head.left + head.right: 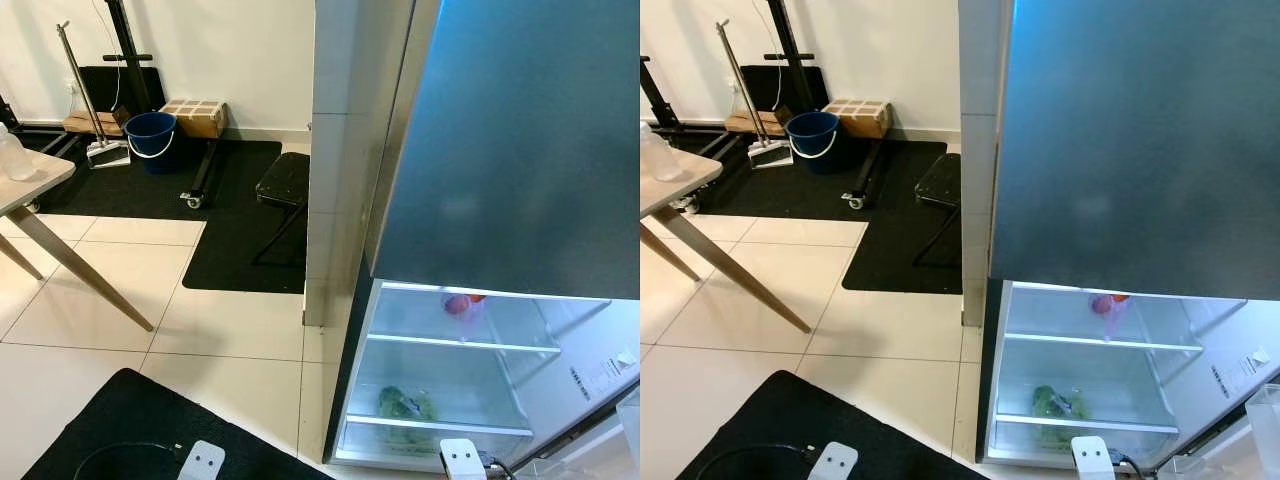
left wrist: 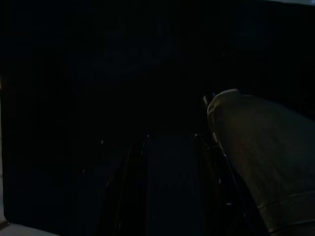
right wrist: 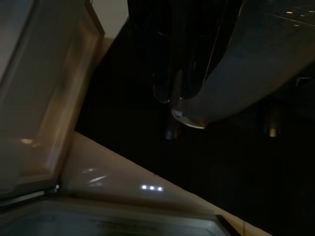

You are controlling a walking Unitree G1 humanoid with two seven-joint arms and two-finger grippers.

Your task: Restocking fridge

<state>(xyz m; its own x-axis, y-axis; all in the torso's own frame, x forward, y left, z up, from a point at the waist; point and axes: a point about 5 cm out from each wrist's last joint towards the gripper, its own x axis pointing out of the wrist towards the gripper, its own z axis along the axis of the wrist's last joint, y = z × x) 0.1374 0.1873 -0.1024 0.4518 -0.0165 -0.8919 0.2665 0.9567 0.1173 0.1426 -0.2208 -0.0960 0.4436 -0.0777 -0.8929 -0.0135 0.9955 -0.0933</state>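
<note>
2 shelves lit: we stand before the fridge (image 1: 480, 150), its lower compartment open; leafy greens (image 1: 405, 405) lie on the lower shelf and a pinkish-red item (image 1: 458, 303) sits on the upper one.
Step in hand: we judge this an approach or survey stage of restocking; nothing to be stocked appears in either arm.
Stock source: a clear bottle (image 1: 14, 155) stands on the wooden table (image 1: 40, 185), well apart from the fridge, to our left.
Left gripper (image 2: 167, 187): hangs idle in the dark; we cannot tell how its fingers stand.
Right gripper (image 3: 170, 96): hangs in shade near the open door's edge; we cannot tell its fingers' state or any load.
Next move: likely calls for turning to the table to fetch an item.
Writing: a white label (image 1: 600, 378) on the inner door, too small to read.
</note>
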